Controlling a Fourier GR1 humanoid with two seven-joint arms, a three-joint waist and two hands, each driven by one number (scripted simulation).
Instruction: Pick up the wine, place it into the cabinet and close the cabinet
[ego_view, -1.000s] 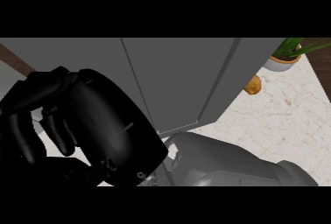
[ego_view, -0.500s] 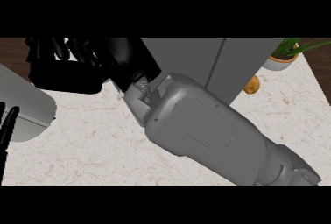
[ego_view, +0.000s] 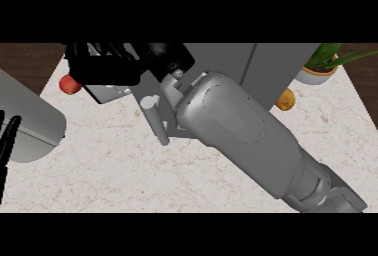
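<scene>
The wine shows nowhere in the head view. The grey cabinet stands at the back middle of the counter. Its door hangs out to the left, and the bar handle points down toward me. My right forearm runs from the lower right up to the black right hand, which lies against the door's top part with its fingers fairly straight and nothing in it. My left hand shows only as black fingers at the left edge, resting open beside its grey forearm.
A red fruit lies on the marble counter left of the door. An orange-brown item sits right of the cabinet, with a potted plant behind it. Dark wood borders the counter at both back corners.
My right hand has moved from close under the view up and slightly right to the cabinet door. The door panel and its handle have come into sight below the hand.
</scene>
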